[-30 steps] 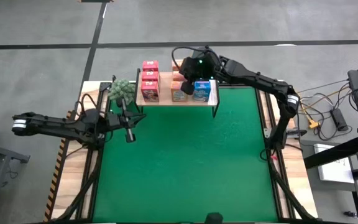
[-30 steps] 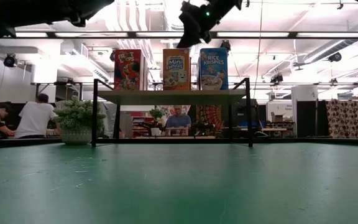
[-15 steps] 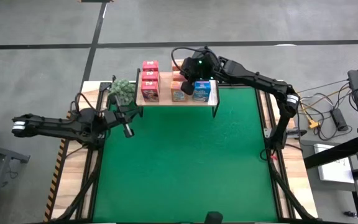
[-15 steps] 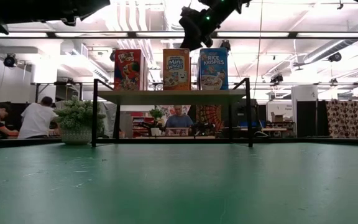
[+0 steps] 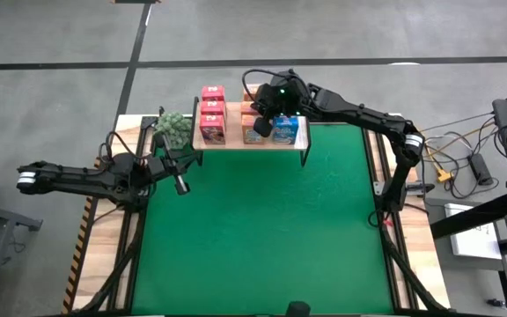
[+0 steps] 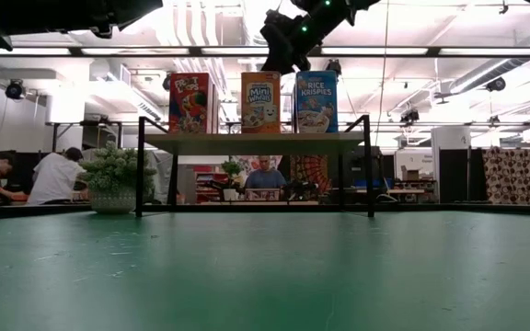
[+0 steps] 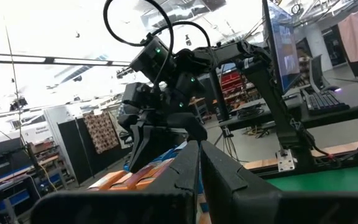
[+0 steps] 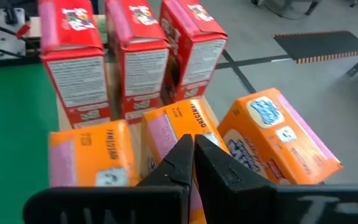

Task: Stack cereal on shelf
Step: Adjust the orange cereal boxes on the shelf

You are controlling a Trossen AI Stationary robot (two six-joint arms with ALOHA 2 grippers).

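Observation:
The cereal boxes stand on the shelf (image 5: 236,143) in rows: red (image 8: 129,56), orange (image 6: 261,103) and blue (image 5: 286,130). In the right wrist view the far orange box (image 8: 278,134) is tilted out of line with its two neighbours. My right gripper (image 8: 193,146) is shut and hovers over the orange row, pointing slantwise down at the middle orange box (image 8: 169,124). My left gripper (image 5: 181,185) is shut and waits above the mat's left edge, holding nothing. My right gripper comes slanting down from the table's right, its shut fingertips (image 8: 185,146) at the top of the middle orange box. Whether they touch the box I cannot tell.
A potted green plant (image 5: 172,128) stands just left of the shelf, near my left gripper. The green mat (image 5: 262,229) spreads in front of the shelf. In the low view, people sit in the room behind the table.
My left gripper has tipped up a little and stays shut. The boxes stand as they did.

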